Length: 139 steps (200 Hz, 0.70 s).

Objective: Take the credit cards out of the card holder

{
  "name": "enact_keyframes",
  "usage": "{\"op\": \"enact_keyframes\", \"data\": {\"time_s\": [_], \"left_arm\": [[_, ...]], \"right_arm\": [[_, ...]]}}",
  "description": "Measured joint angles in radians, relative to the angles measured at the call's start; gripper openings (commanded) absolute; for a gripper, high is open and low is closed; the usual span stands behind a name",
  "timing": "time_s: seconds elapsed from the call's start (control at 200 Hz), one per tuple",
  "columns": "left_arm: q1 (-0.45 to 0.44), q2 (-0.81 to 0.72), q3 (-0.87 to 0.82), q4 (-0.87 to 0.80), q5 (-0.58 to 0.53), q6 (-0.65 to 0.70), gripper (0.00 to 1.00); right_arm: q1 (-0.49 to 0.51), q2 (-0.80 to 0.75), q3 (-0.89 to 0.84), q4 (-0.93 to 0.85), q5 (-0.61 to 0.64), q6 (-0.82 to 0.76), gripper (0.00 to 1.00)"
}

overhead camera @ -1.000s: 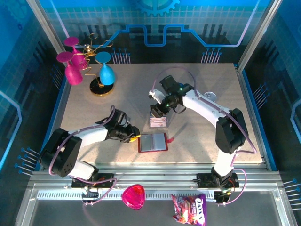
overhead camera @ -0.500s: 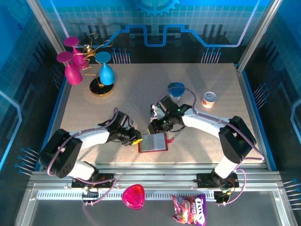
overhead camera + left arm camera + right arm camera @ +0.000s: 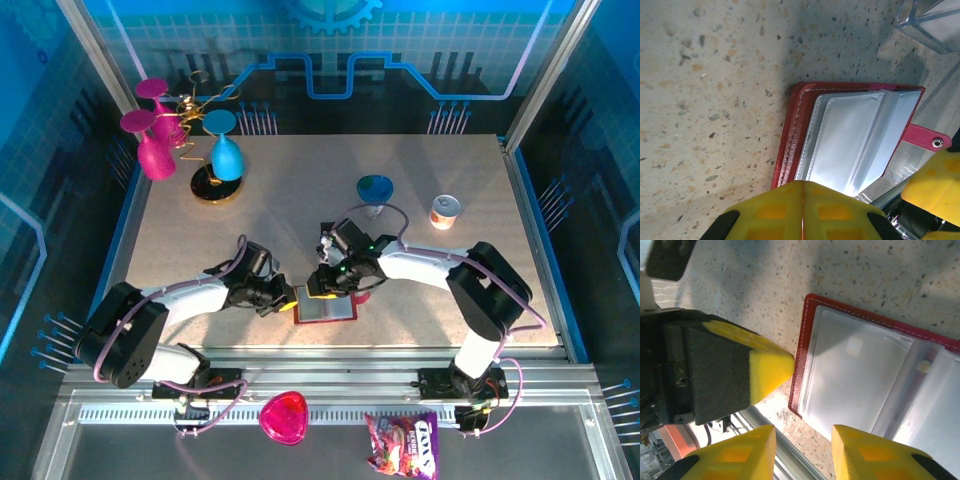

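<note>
Card holder (image 3: pixel 328 310) lies open and flat on the tabletop (image 3: pixel 300 200) near the front edge, between the arms, grey-clear pockets up; can't tell whether any pocket has a card in it. Left tool (image 3: pixel 802 202) is pressed together and empty, tip just beside the holder's left edge; right tool (image 3: pixel 803 450) hovers over that same end, jaws spread, nothing between them. Reads as brace-and-reach: next move likely needs left to pin the red cover while right gets a finger into a pocket mouth and pinches a card edge.
</note>
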<state>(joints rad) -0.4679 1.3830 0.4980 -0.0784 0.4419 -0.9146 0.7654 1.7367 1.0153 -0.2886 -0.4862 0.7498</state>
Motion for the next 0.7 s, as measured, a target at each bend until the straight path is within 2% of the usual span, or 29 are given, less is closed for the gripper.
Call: {"op": "enact_keyframes", "data": {"time_s": [0.215, 0.695], "left_arm": [[0.0, 0.02, -0.004, 0.008, 0.0, 0.0, 0.07], [0.0, 0.043, -0.004, 0.01, 0.0, 0.002, 0.06]], "right_arm": [[0.003, 0.063, 0.0, 0.002, -0.013, 0.018, 0.35], [0.034, 0.104, 0.028, -0.008, -0.014, 0.035, 0.41]]}}
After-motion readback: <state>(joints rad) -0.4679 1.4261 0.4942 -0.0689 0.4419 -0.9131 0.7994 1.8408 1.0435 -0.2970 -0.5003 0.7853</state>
